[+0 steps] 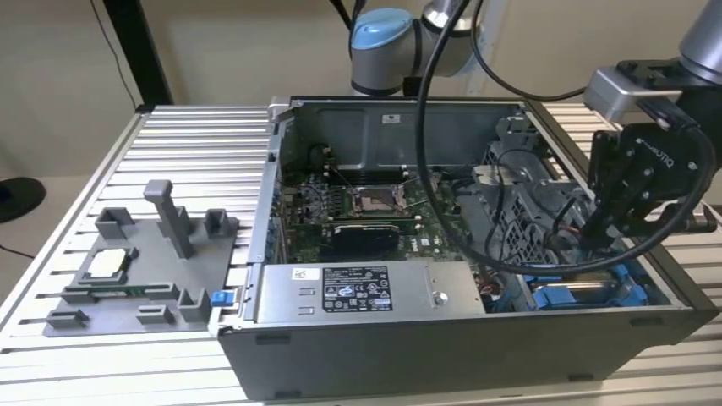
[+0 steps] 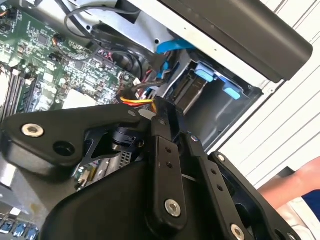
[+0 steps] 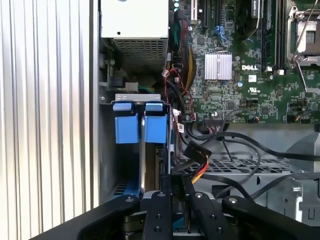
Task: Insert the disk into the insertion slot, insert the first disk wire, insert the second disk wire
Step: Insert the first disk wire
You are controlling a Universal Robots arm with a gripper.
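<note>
Ribbed silver table (image 1: pixel 113 169) holds the open grey computer case (image 1: pixel 451 355). Black gripper (image 3: pixel 177 184), jaws narrow, pinches a black yellow-wired plug (image 3: pixel 196 157) beside the blue-framed silver disk (image 3: pixel 142 150) seated in its grey slot (image 3: pixel 107 165), likely to join them.

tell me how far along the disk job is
Looks done: the blue-framed disk sits in its slot. In hand: the gripper is closed on the yellow-and-red wire beside the disk. Left: that wire looks unplugged, and I cannot tell about the other.

insertion slot (image 1: pixel 567 298) in case (image 1: pixel 451 359) corner, near power supply (image 1: pixel 355 292)
</note>
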